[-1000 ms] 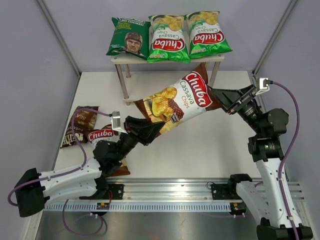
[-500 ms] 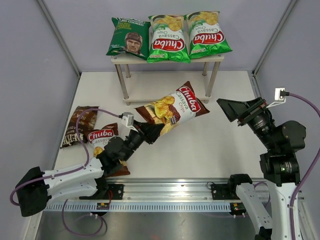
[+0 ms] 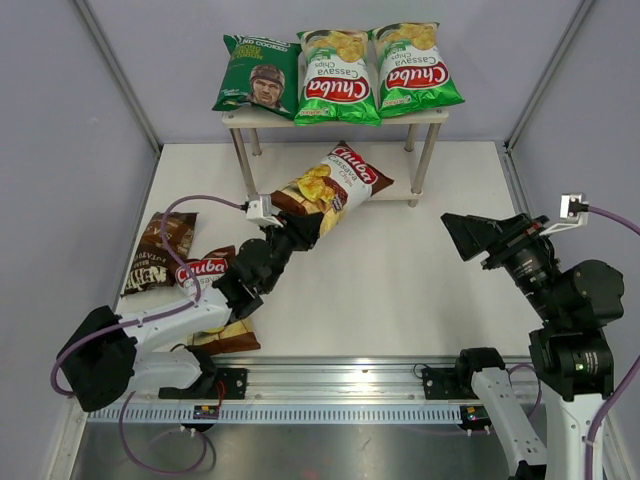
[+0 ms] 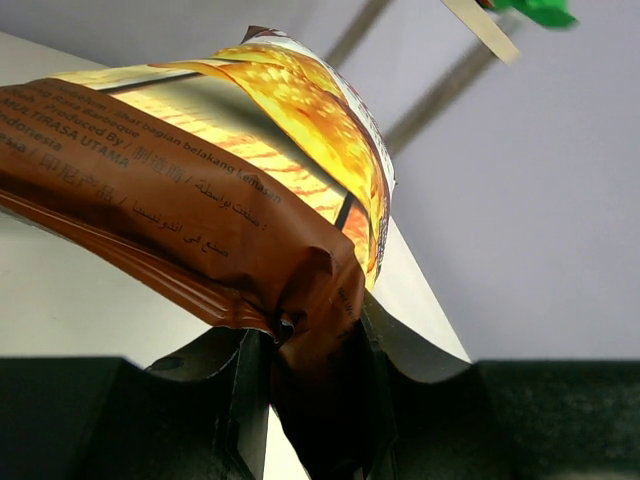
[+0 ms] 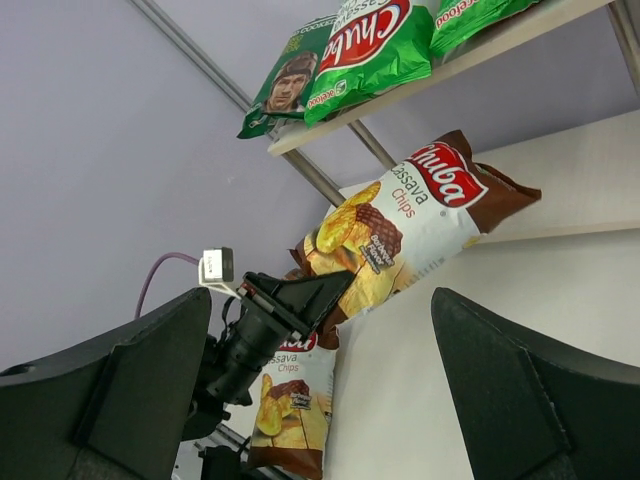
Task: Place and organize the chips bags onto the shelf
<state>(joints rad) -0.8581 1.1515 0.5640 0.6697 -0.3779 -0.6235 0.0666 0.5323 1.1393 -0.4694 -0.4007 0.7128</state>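
Observation:
My left gripper [image 3: 300, 232] is shut on the bottom edge of a brown-and-white Chuba bag [image 3: 335, 185], also seen in the left wrist view [image 4: 250, 170] and the right wrist view [image 5: 420, 220]. It holds the bag tilted, its far end at the lower tier of the shelf [image 3: 400, 117]. The top tier carries a dark green bag with a man's face [image 3: 258, 75] and two bright green Chuba bags [image 3: 337, 78] [image 3: 415, 68]. My right gripper [image 3: 470, 235] is open and empty, to the right of the shelf. A second brown-and-white Chuba bag [image 3: 205, 272] and the dark brown Kettle bag [image 3: 160, 250] lie at the left.
The left arm lies over part of the second Chuba bag on the table. The shelf's silver legs [image 3: 243, 165] stand at the back of the white tabletop [image 3: 400, 280]. Grey walls close in the sides.
My right gripper has let go of the bag's far end and pulled back to the right. My left gripper has carried the bag forward to the shelf's lower tier.

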